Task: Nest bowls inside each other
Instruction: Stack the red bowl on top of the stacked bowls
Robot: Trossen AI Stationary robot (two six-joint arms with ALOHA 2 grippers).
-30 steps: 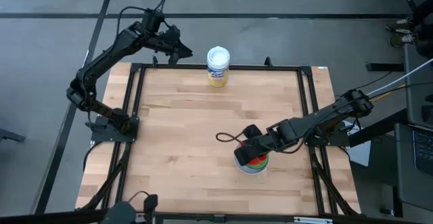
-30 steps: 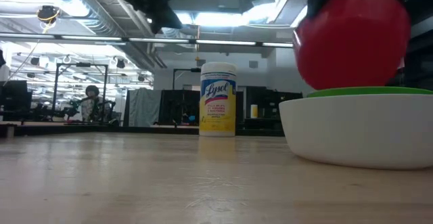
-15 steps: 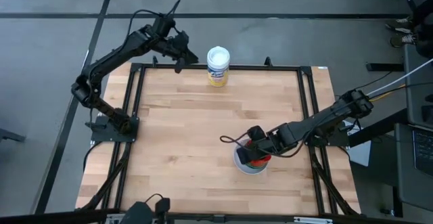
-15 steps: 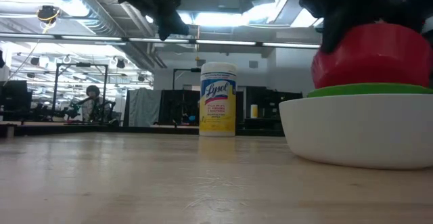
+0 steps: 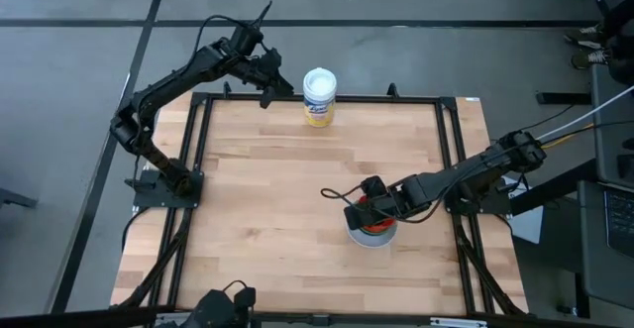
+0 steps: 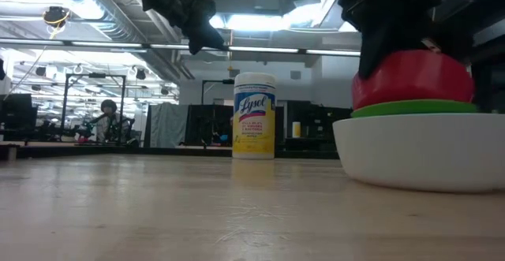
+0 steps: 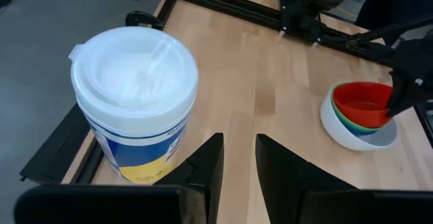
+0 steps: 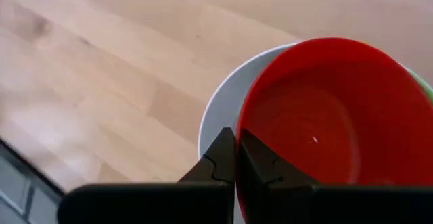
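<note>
A red bowl (image 8: 325,116) sits on top of a stack at the table's near right. Under it show a green bowl's rim (image 6: 414,109) and the white bowl (image 6: 418,154) that rests on the wood. The left wrist view shows a cyan edge (image 7: 353,125) between them. My right gripper (image 5: 363,209) is shut on the red bowl. My left gripper (image 7: 238,160) hangs open, with nothing between its fingers, over the table's far edge, just left of the white tub (image 7: 135,102). My right gripper pinches the red bowl's rim (image 8: 242,126) on the side toward the table's left, with one finger (image 8: 220,158) outside the wall and the other inside. The fingers slant steeply down from above. The bowl sits inside the green bowl and stands above its rim.
The white tub with a yellow label (image 5: 319,96) stands at the middle of the far edge. A black metal frame (image 5: 451,150) borders the table. A black cable (image 5: 332,197) loops beside the stack. Bare wood lies to the left of the stack and toward the near edge.
My right gripper has gone down with the red bowl, from hanging above the stack to sitting in the green bowl, and its wrist has rolled a little. My left gripper has moved toward the tub, a bit lower.
</note>
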